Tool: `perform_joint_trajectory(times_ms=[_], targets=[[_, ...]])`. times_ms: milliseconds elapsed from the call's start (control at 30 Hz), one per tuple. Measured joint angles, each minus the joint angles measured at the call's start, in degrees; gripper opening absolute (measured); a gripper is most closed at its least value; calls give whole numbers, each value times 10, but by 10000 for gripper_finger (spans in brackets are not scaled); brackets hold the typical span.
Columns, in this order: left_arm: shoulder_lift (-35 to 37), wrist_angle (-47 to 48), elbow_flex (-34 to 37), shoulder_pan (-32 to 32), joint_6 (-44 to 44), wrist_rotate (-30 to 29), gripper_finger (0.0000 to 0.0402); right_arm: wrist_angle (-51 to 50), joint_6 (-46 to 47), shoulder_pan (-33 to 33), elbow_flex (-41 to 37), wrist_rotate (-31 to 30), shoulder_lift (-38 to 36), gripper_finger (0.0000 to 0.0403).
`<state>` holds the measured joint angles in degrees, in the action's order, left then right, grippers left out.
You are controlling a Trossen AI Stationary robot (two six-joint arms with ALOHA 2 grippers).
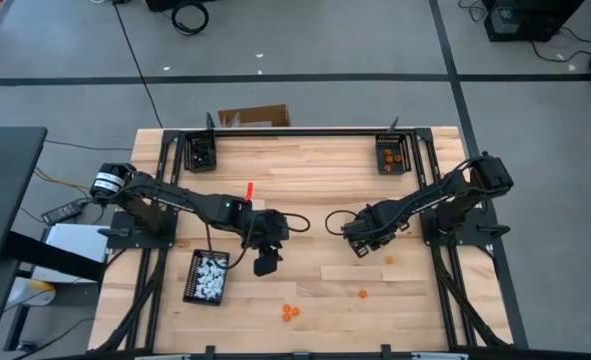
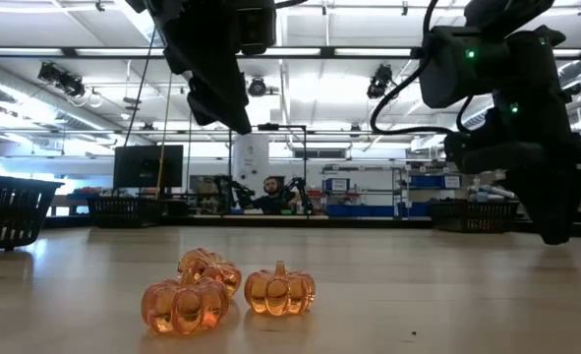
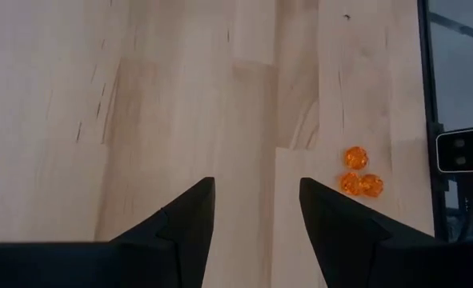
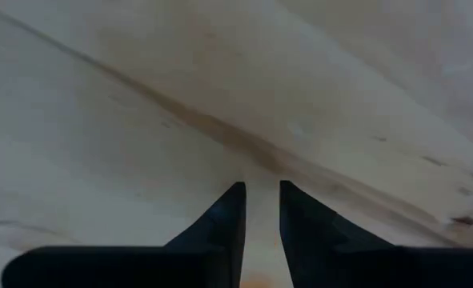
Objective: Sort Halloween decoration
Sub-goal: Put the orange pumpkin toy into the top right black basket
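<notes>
From above, three orange pumpkins [image 1: 291, 312] are seen near the counter [image 1: 315, 170] front edge; the left pincer [image 1: 265, 263] hangs nearby.

At counter level, they are glossy and ribbed, probably light, hard and slippery; the sides should be gripped.

The left pincer is open and empty.

The right pincer [image 4: 260, 200] is narrowly parted, nothing visibly held.

Light wooden table [image 1: 305, 170]. On it: black tray with white trinkets [image 1: 206, 277] at left front, two small trays [image 1: 202, 152] [image 1: 392, 154] at back corners, three orange pumpkins [image 1: 290, 312] together near front, two single orange pieces [image 1: 363, 294] [image 1: 390, 260] to right.
</notes>
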<state>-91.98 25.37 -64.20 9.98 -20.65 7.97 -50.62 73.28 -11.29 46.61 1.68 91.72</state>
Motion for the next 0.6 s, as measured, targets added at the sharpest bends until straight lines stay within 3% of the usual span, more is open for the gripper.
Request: perform_joint_trajectory(times_ms=[200, 333, 600], targets=[[0, 1, 0, -6, -3, 0, 194, -6, -19, 14, 0, -4, -17, 74], [0, 1, 0, -14, -2, 0, 194, -31, -18, 1, 0, 33, -60, 85], [0, -2, 0, -20, -7, -2, 194, -114, -6, -138, 1, 119, -140, 191]])
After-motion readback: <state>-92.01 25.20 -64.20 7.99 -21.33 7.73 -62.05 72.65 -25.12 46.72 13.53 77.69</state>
